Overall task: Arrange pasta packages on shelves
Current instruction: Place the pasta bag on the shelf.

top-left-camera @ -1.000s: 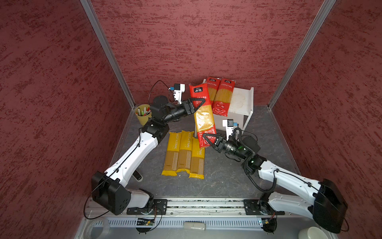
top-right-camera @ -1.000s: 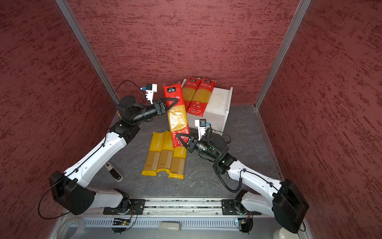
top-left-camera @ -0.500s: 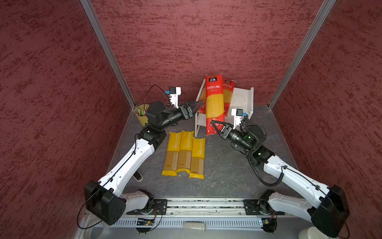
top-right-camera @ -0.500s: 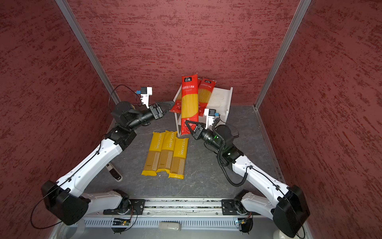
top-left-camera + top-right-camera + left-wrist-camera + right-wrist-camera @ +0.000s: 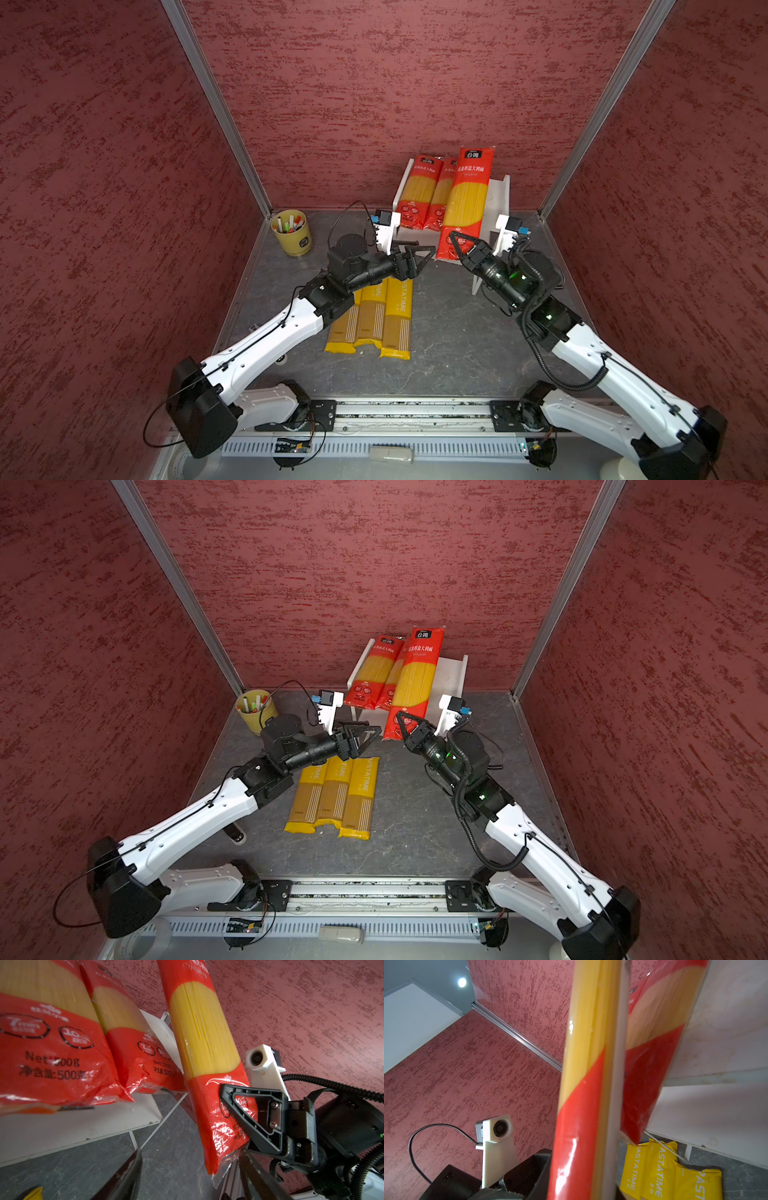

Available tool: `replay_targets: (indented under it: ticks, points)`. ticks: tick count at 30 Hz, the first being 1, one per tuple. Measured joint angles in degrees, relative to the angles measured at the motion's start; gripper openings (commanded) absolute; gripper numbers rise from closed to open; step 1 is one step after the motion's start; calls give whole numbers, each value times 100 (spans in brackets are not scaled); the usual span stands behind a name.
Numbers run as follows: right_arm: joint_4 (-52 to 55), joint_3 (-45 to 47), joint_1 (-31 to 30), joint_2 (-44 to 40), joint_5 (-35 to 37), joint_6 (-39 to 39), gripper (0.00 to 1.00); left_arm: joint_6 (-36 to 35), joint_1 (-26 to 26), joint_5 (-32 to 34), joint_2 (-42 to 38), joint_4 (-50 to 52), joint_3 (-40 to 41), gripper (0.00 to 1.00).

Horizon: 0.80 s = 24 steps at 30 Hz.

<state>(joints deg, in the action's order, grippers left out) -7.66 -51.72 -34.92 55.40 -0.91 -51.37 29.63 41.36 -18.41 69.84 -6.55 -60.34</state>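
Centre frame, three yellow PASTATIME bags [image 5: 374, 320] are lying side by side on the floor, the left gripper [image 5: 420, 252] is hovering above their far ends, jaws apart and empty, while just right the right gripper [image 5: 457, 245] is clamping the bottom of an upright red spaghetti bag [image 5: 467, 199] before the white rack [image 5: 500, 199], which is bearing two more red bags [image 5: 419, 195].

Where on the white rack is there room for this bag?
White two-tier rack: top board bare at its right end, between the held red spaghetti bag and the side panel. Left end crowded by two red bags.
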Motion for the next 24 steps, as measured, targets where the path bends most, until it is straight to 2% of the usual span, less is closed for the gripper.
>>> replay_targets:
  ticks: [13, 19, 24]
  points:
    - [1097, -457, 138, -223, 697, 125, 0, -153, 164, 323, -31, -85, 227, 73]
    - [1606, -1482, 505, 348, 599, 168, 0, -190, 219, 382, -31, -85, 227, 73]
    - [1733, -2122, 1049, 885, 175, 66, 0, -212, 247, 431, -31, -83, 227, 73]
